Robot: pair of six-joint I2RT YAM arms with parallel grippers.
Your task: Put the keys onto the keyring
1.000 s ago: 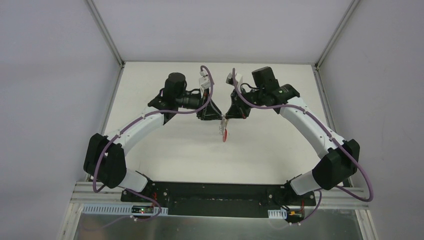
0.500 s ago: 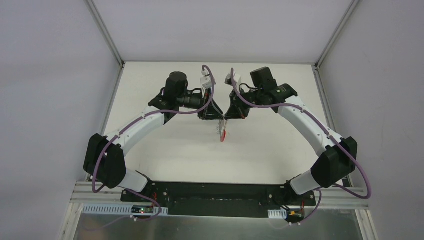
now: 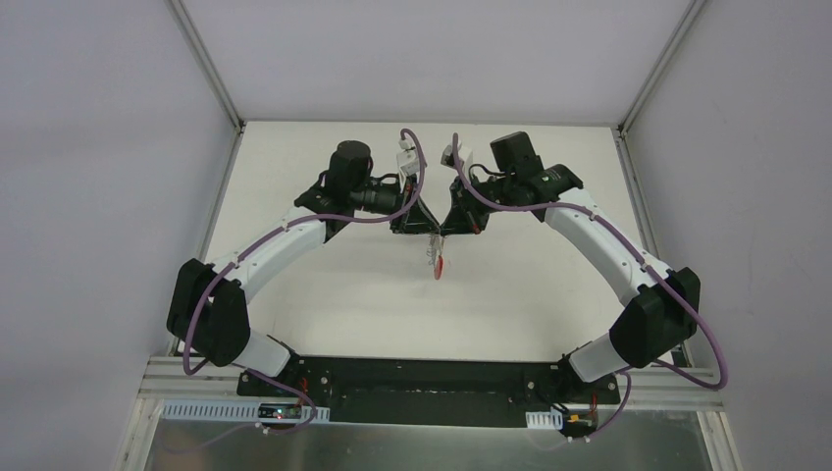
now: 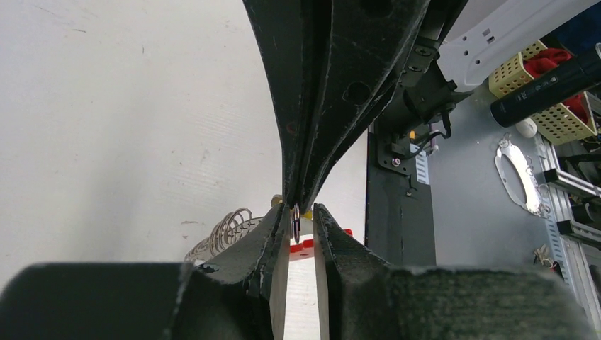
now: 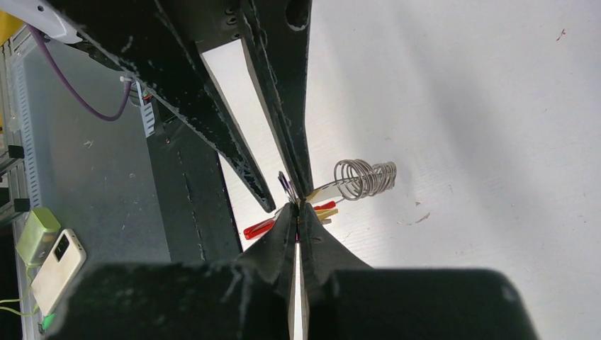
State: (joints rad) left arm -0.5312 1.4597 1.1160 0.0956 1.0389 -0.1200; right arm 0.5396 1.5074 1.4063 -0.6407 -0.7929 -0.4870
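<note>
While my right pincer [image 5: 298, 207] pinches shut on the keys with a grey wire coil and a red piece, hung above the white tabletop [image 3: 324, 285], my left pincer [image 4: 303, 209], tip-to-tip opposite, stands narrowly open astride a small dark ring [image 4: 296, 223].

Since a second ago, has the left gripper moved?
Yes, slightly: the left gripper edged rightward along the table's far edge, toward the right gripper; its tips stay by the keys.
</note>
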